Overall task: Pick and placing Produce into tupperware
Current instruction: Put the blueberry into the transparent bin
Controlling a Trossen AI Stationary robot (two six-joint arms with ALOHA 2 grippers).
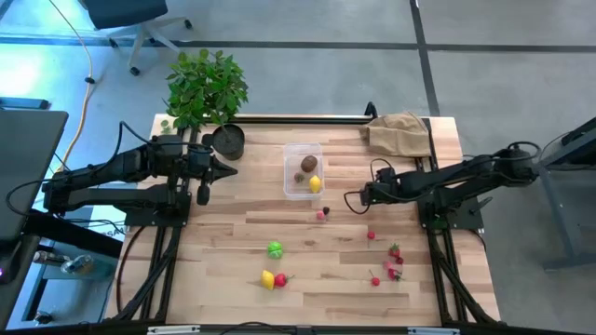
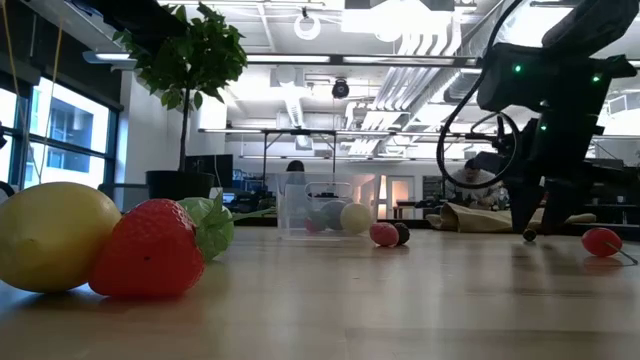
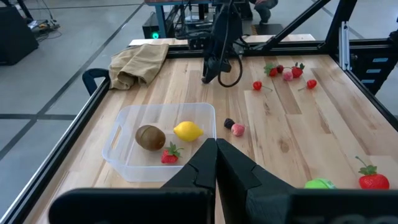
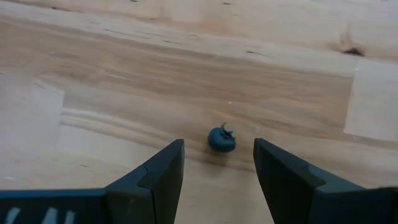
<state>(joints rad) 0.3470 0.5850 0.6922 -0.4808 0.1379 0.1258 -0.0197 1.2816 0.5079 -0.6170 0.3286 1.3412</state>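
The clear tupperware (image 1: 303,154) stands at mid-table and holds a brown kiwi (image 3: 150,137), a yellow lemon (image 3: 188,130) and a strawberry (image 3: 169,155). My right gripper (image 4: 219,149) is open and slants down over the table to the tub's right. A small dark blue berry (image 4: 221,139) lies on the wood between its fingertips, untouched. A pink berry (image 1: 319,215) and a dark one (image 1: 326,210) lie just in front of the tub. More produce lies toward the near edge: a green one (image 1: 275,248), a lemon (image 1: 268,278) and several red berries (image 1: 394,253). My left gripper (image 3: 216,146) is shut and hangs in the air left of the tub.
A leafy plant (image 1: 207,88) in a black pot (image 1: 228,141) stands at the far left. A tan paper bag (image 1: 399,133) lies at the far right corner. Bare wood stretches between the tub and the produce near the front edge.
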